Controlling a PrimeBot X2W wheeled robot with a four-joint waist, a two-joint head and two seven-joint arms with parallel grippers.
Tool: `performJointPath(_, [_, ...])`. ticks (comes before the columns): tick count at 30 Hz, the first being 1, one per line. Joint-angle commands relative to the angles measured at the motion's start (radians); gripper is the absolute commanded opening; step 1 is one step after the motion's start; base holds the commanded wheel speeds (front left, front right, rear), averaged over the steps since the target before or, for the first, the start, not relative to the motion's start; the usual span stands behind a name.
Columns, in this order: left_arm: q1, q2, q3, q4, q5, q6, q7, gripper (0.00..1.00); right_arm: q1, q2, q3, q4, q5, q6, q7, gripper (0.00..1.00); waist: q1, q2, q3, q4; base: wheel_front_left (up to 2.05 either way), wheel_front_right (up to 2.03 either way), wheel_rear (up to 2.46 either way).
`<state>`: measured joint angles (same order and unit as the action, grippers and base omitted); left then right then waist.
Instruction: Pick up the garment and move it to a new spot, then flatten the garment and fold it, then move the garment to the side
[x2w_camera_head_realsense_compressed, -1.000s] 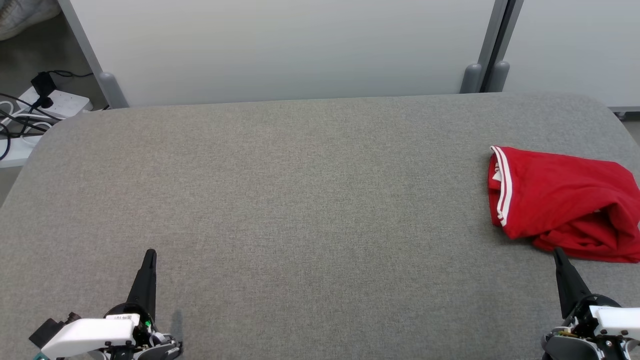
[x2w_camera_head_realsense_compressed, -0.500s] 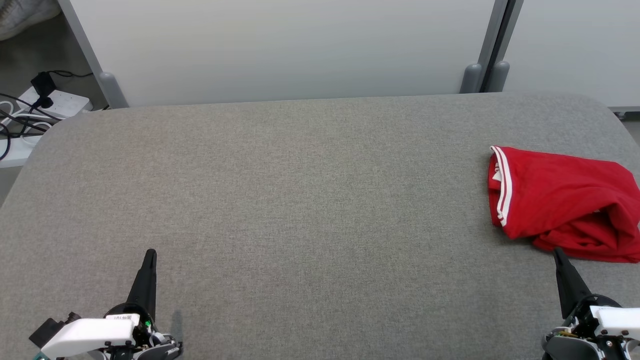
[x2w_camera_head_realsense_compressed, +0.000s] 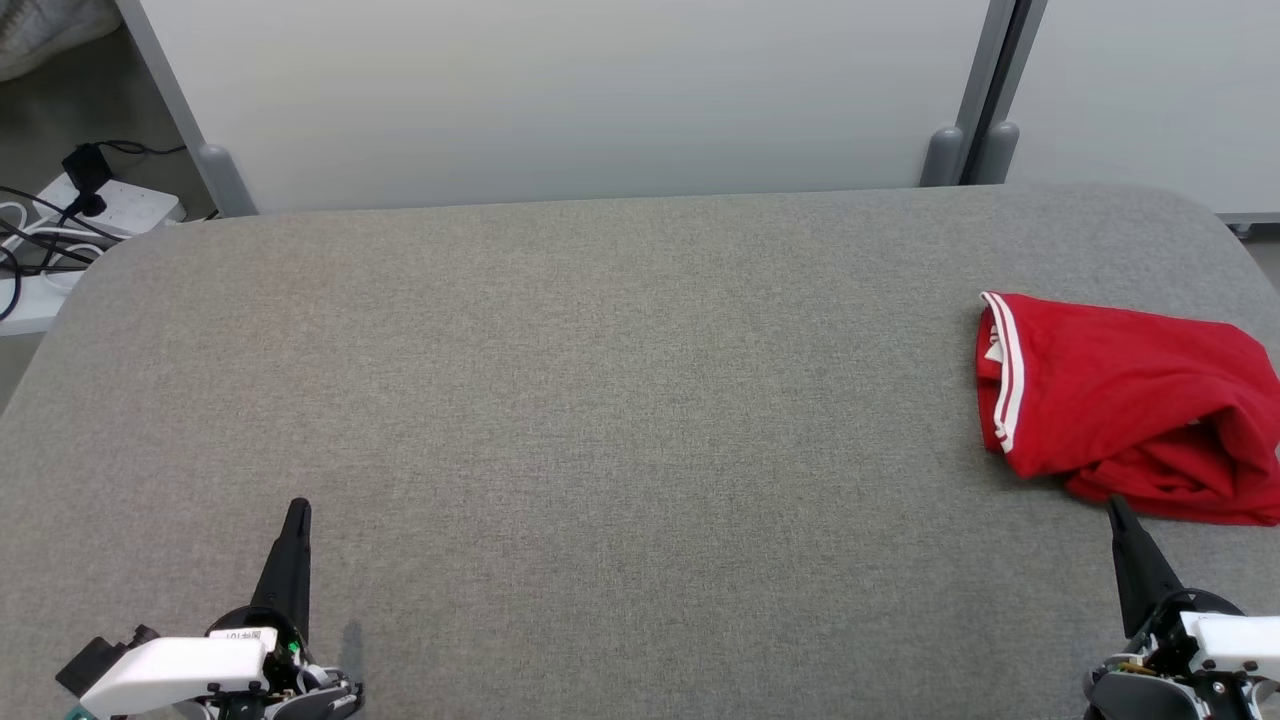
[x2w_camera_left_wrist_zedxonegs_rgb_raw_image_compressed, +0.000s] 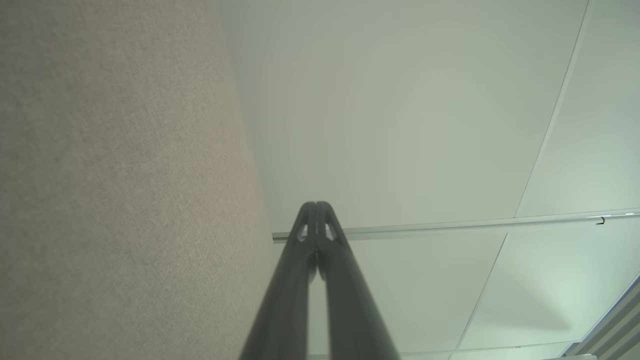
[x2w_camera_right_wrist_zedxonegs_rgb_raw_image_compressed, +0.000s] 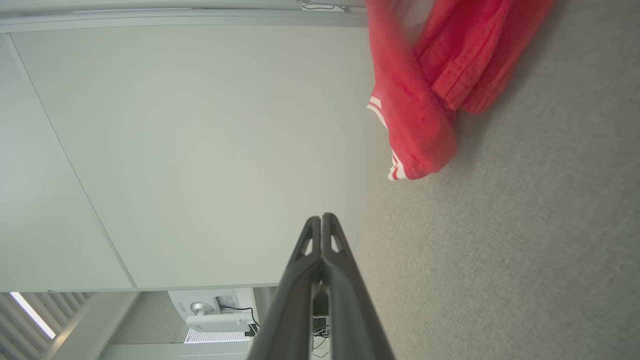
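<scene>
Red garment (x2w_camera_head_realsense_compressed: 1120, 400) bunched at the right edge of the table (x2w_camera_head_realsense_compressed: 600, 400), just ahead of the right gripper (x2w_camera_head_realsense_compressed: 1116, 505).

The garment lies crumpled on the grey table, its white-striped hem turned toward the middle. Its near edge sits just beyond the right gripper's tip, and the right wrist view shows cloth and fingers apart. That gripper's fingers are pressed together on nothing. The left gripper (x2w_camera_head_realsense_compressed: 298, 508), fingers also together, is at the near left, well apart from the garment.

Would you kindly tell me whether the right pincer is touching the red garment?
Apart. The right wrist view shows the right pincer shut, with a clear gap between it and the red garment lying farther ahead.
</scene>
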<state>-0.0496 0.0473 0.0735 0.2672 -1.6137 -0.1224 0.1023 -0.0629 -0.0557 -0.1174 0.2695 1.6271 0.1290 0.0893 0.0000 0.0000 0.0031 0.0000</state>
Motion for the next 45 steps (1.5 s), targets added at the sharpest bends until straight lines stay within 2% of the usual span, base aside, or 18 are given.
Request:
performJointPath(1, [-0.058, 0.009, 0.033, -0.022, -0.001, -0.008, 0.005, 0.00, -0.043, -0.007, 0.020, -0.026, -0.005, 0.002, 0.011, 0.00, 0.0000, 0.0000, 0.000, 0.000, 0.00, 0.00, 0.00])
performJointPath(45, [-0.058, 0.006, 0.037, -0.022, 0.002, -0.008, 0.008, 0.00, -0.044, -0.001, 0.012, -0.025, -0.012, 0.002, 0.017, 0.00, 0.0000, 0.0000, 0.000, 0.000, 0.00, 0.00, 0.00])
